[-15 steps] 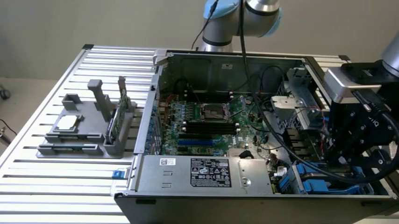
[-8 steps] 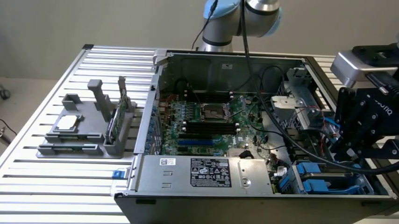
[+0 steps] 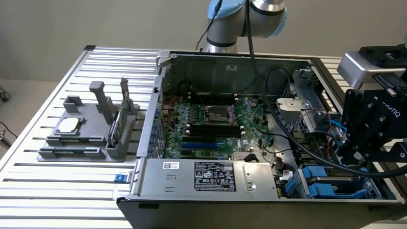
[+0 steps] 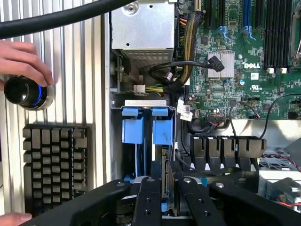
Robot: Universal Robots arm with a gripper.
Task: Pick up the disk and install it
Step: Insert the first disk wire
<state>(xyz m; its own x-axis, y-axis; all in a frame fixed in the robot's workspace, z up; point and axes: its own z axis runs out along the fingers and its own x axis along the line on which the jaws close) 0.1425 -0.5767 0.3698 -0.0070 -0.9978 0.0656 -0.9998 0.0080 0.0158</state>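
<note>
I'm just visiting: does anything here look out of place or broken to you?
Nothing looks spilled or broken. The computer case lies open. The one surprise: a person's hand rests on a black knob beside the case, while the gripper holds the disk edge-on over the blue drive bays.

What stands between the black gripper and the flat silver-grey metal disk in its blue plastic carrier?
Nothing visible does. The gripper appears shut on the disk, which stands edge-on between its jaws.
</note>
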